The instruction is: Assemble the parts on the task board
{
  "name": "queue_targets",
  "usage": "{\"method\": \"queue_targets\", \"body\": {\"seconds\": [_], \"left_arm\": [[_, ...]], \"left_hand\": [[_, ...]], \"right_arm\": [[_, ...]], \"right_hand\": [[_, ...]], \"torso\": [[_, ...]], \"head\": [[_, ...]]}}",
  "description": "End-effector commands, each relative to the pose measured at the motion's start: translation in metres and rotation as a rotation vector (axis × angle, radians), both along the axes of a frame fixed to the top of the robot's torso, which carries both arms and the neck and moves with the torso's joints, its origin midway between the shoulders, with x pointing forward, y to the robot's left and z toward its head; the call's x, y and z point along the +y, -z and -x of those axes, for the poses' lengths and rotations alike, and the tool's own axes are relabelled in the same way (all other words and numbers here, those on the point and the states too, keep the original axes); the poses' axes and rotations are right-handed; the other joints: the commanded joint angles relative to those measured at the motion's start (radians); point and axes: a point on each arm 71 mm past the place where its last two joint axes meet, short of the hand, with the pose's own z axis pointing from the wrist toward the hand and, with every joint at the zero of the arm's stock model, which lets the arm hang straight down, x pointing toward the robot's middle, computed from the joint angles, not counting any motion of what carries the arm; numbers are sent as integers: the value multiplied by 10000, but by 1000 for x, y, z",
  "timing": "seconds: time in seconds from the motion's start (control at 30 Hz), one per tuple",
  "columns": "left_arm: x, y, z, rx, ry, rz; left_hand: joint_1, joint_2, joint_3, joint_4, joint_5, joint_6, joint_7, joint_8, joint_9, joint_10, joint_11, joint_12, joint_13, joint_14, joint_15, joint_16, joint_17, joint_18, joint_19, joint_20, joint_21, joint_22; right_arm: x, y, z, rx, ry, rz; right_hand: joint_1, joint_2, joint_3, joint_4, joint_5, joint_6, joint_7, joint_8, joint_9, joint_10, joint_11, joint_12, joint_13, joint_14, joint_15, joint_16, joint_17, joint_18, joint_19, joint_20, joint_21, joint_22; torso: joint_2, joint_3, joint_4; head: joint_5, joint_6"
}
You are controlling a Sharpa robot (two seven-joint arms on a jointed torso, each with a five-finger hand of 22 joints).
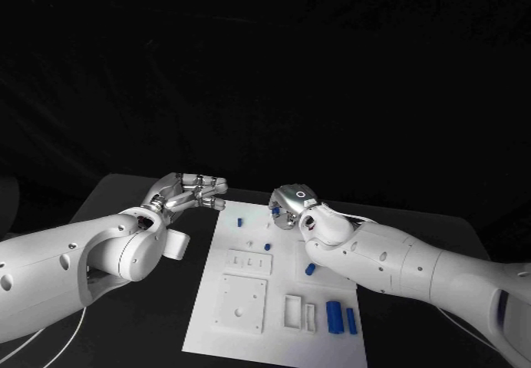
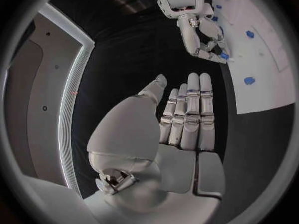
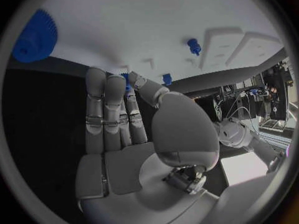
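The white task board (image 1: 227, 322) lies in the middle of the black table. My right hand (image 1: 290, 202) is over the board's far edge, and its thumb and a finger pinch a small blue part (image 3: 127, 79); the same hand (image 2: 201, 35) and the part (image 2: 223, 56) at its fingertips also appear in the left wrist view. My left hand (image 1: 195, 192) hovers by the board's far left corner. Its fingers (image 2: 190, 112) are straight, side by side, and hold nothing.
Loose blue parts lie on the board: a small one (image 1: 238, 222) near the far left, one peg (image 1: 268, 247) mid-board, one (image 1: 311, 269) beside my right forearm, two long bars (image 1: 333, 310) near the front right. A blue gear (image 3: 34, 37) lies on the board.
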Motion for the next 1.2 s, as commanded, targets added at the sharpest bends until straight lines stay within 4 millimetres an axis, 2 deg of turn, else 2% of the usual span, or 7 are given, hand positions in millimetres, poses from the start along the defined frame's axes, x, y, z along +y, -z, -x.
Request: {"method": "queue_targets", "body": {"seconds": [0.03,0.2,0.87,0.97,1.07,1.13,1.2], "left_arm": [[-2,-1,0,-78,87,5],[-2,-2,0,-79,94,3],[-4,-1,0,-62,137,-2],[-4,-1,0,-61,140,-3],[-4,-1,0,-59,145,-4],[-4,-1,0,-60,143,-14],[-4,-1,0,-64,140,-29]], "left_hand": [[26,35,0,46,-35,-61,-22,-39,17,38,-15,0,13,24,-6,53,10,13,-8,-19,10,-6],[26,35,0,46,-35,-61,-22,-39,17,38,-15,0,13,24,-6,53,10,13,-8,-19,10,-6],[26,35,0,46,-35,-61,-22,-39,17,38,-15,0,13,24,-6,53,10,13,-8,-19,10,-6],[26,35,0,46,-35,-61,-22,-39,17,38,-15,0,13,24,-6,53,10,13,-8,-19,10,-6],[26,35,0,46,-35,-61,-22,-39,17,38,-15,0,13,24,-6,53,10,13,-8,-19,10,-6],[31,28,8,30,-36,-66,-19,-39,17,32,-13,1,13,17,-6,59,12,16,-38,-18,61,-14],[117,-5,34,-65,-43,-65,-8,-38,17,36,-12,0,12,12,-11,66,14,23,-69,-27,133,-12]], "right_arm": [[2,-1,0,-130,-43,66],[6,-1,1,-81,-172,40],[4,3,-3,212,174,324],[4,4,-4,253,225,321],[4,4,-4,262,204,224],[4,4,-4,251,158,162],[4,3,-4,196,115,92]], "right_hand": [[81,118,52,5,28,72,-22,32,3,345,-288,66,28,0,-37,25,-8,161,45,16,-35,9],[70,126,38,5,30,64,-21,32,-6,339,-288,66,27,-5,-38,22,-21,157,94,17,-216,201],[55,143,-6,-5,21,29,-8,31,-21,288,-276,66,26,-17,-39,-25,-46,162,141,15,-466,450],[21,129,-29,24,16,-120,39,10,-73,116,-226,58,16,-15,-2,-80,-69,150,142,36,-561,484],[-6,-7,-4,18,11,-511,150,-5,-194,-348,-78,50,2,-2,124,-99,-79,135,146,133,-630,482],[116,-307,40,-188,11,-989,237,-2,-286,-717,48,60,2,-43,181,-150,-99,164,128,167,-676,472],[246,-582,18,-309,-5,-1194,119,-6,-283,-976,90,46,-6,-68,197,-198,-117,208,112,180,-707,471]], "torso": [[50,-33,53],[76,-50,54],[120,-75,27],[125,-89,21],[128,-90,27],[128,-93,32],[127,-94,33]], "head": [[0,6],[8,8],[21,38],[22,39],[40,34],[37,30],[38,27]]}}
